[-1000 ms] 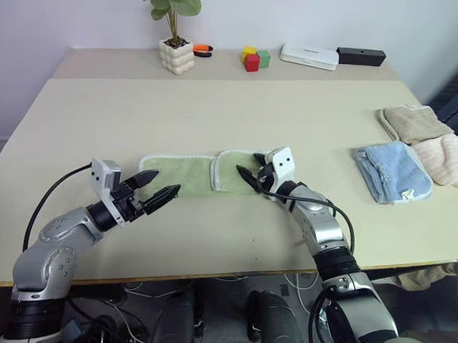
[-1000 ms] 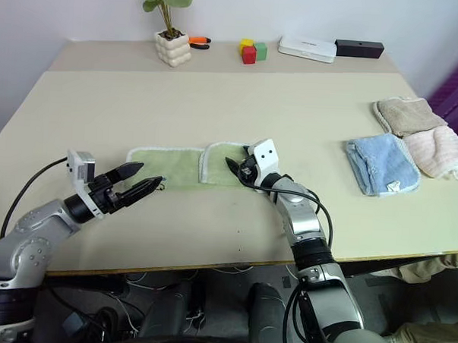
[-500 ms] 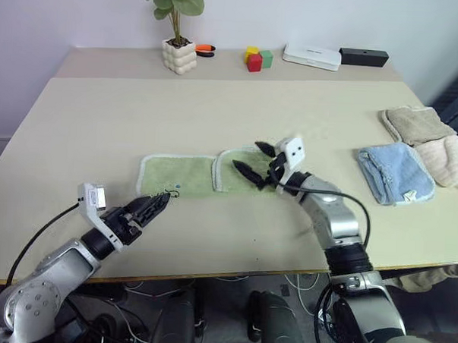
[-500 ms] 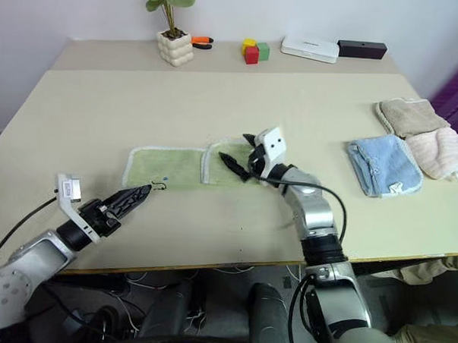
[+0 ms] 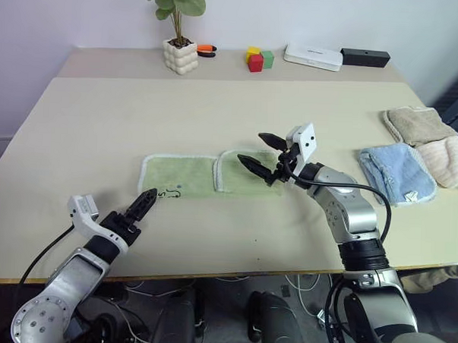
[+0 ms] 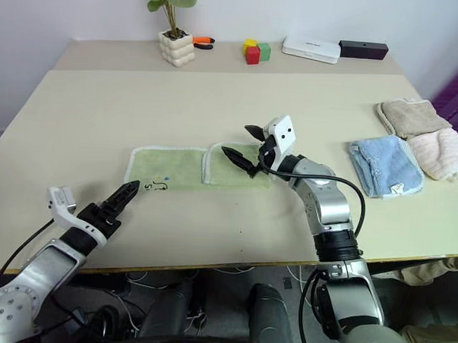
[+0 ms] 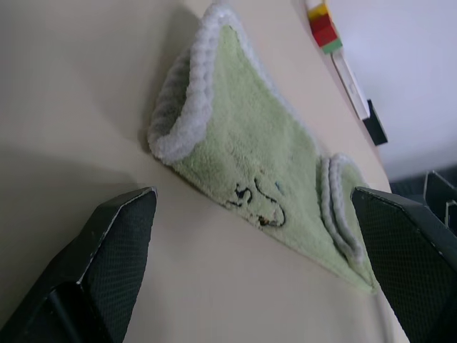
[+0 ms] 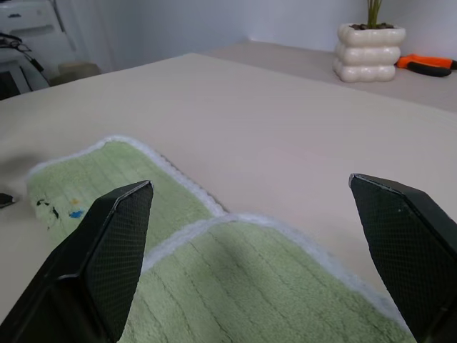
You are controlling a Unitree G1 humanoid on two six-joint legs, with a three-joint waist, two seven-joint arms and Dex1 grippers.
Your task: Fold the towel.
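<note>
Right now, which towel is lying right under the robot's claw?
The light green towel, spread out mid-table with its right end folded over. The right claw hovers above that fold. The blue towel, beige towel and pink towel sit far right.

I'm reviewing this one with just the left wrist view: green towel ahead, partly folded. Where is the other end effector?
Observer: The right end effector hangs above the folded-over right part of the towel, jaws open, holding nothing.
Operator: And my own, is it on the cloth?
Observer: No. From the head camera the left end effector sits off the towel's near left corner, open and apart from the cloth.
Operator: Anything else on the table?
Observer: A light blue towel, a beige towel and a pink towel lie near the table's right edge.
</note>
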